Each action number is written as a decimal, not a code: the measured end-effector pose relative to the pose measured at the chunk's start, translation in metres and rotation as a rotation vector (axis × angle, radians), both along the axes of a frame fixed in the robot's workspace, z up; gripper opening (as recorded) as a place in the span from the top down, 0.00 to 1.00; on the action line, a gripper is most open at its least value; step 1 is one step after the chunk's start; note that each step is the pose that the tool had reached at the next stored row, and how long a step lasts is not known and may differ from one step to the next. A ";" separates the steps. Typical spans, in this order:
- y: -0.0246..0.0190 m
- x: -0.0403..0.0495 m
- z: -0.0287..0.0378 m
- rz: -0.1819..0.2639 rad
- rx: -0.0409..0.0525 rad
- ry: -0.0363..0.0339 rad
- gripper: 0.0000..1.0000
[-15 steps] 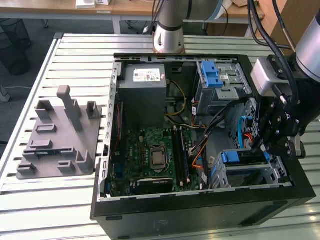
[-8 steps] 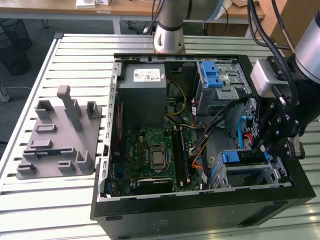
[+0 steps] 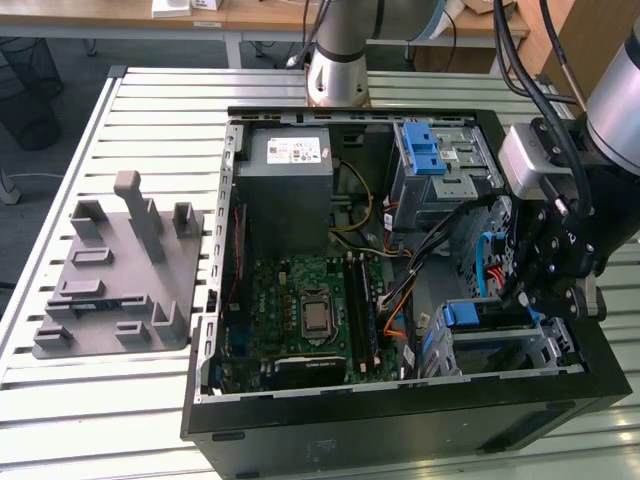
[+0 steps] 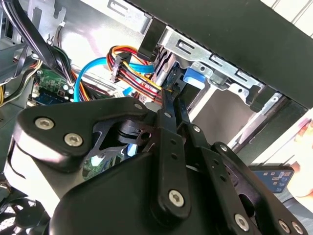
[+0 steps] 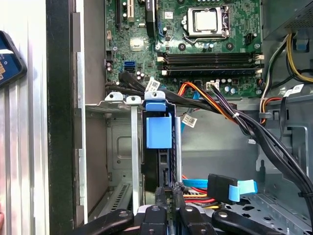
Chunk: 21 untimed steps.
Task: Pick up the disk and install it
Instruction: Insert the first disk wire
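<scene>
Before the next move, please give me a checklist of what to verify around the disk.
1. Disk stands inside the drive cage: ok.
2. Disk pushed fully home: cannot tell.
3. Gripper at the disk's near edge: ok.
4. Black cable bundle clear of the disk: cannot tell; it crosses at the blue end.
5. Black connector on the blue cable clear of the gripper: cannot tell; very close.

This looks like a robotics lab or workshop. A slatted aluminium desk (image 3: 150, 110) carries an open computer case (image 3: 400, 425) around the end effector (image 3: 518, 297), with a grey moulded fixture (image 3: 110, 290) well apart from it and wooden office tables (image 3: 120, 12) beyond.
</scene>
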<state>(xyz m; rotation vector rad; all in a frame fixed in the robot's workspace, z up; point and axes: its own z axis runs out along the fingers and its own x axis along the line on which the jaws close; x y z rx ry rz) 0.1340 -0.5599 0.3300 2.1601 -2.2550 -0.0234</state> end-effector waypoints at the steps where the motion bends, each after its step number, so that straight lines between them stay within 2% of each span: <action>1: 0.0000 0.0000 0.0000 0.000 -0.0001 0.0000 0.83; 7: 0.0000 0.0000 -0.0004 0.000 0.0005 0.0001 0.82; 8: 0.0000 0.0000 0.0000 0.000 0.0005 0.0001 0.76; 14: 0.0000 0.0000 0.0093 0.000 0.0003 0.0000 0.76; 16: 0.0000 0.0000 0.0102 0.000 0.0005 0.0000 0.76; 18: 0.0000 0.0000 0.0102 0.000 0.0007 0.0000 0.77; 20: 0.0000 0.0000 0.0104 0.000 0.0004 0.0000 0.89; 21: 0.0000 0.0000 0.0104 0.000 0.0004 0.0000 0.89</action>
